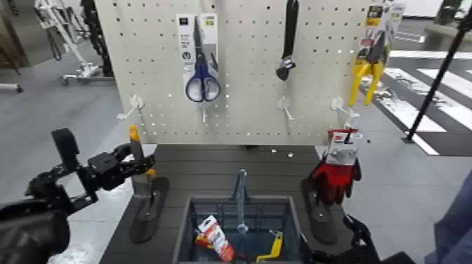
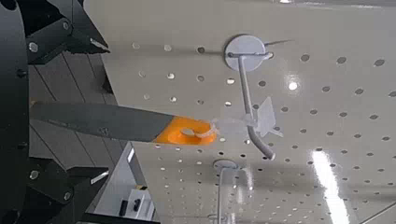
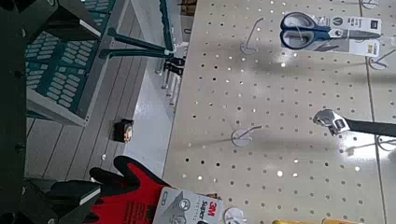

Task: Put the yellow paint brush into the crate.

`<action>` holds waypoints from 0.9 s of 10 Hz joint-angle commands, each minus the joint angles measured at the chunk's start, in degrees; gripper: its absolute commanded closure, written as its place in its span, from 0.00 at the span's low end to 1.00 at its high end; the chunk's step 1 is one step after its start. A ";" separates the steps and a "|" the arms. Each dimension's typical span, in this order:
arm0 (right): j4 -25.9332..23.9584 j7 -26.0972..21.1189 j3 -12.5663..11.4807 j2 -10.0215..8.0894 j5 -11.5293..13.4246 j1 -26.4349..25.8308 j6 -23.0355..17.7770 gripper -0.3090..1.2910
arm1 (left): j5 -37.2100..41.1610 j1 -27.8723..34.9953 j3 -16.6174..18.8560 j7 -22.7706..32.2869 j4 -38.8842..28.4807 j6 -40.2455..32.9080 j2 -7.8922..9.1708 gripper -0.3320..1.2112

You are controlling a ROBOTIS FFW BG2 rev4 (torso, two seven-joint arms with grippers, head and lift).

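Head view: left gripper [image 1: 140, 158] spanning paint brush [image 1: 142, 175] at pegboard [image 1: 232, 133]'s lower left, grasp unclear, crate [image 1: 188, 226] standing below; left wrist view: brush handle extending between 2 parted fingers [image 2: 89, 177], tip near hook [image 2: 248, 103]; right wrist view: right gripper [image 3: 93, 112] hovering near red glove [image 3: 131, 194], its 2 fingers standing apart.

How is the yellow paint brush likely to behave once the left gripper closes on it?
The brush looks stiff, its slim handle running straight. It may pivot about its long axis, since the handle appears smooth and narrow. It could snag coming off, its tip close to the hook.
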 commanded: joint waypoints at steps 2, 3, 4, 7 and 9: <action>0.30 0.26 -0.10 0.27 -0.09 -0.19 -0.01 0.28 | -2.50 -1.24 -0.87 -0.14 0.56 -1.11 0.58 0.93; 0.30 0.34 -0.18 0.27 -0.09 -0.19 -0.01 0.28 | -4.35 -1.24 -0.70 0.12 -0.06 -0.94 0.40 0.93; 0.30 0.61 -0.18 0.36 -0.09 -0.19 -0.01 0.28 | -5.14 -1.42 -0.70 0.12 -0.23 -0.76 0.32 0.94; 0.30 0.61 -0.27 0.45 -0.09 -0.19 -0.01 0.28 | -4.96 -1.42 -0.79 0.21 -0.06 -0.76 0.23 0.98; 0.30 0.70 -0.36 0.45 -0.09 -0.19 -0.19 0.28 | -4.87 -1.42 -0.79 0.21 -0.15 -0.76 0.14 0.98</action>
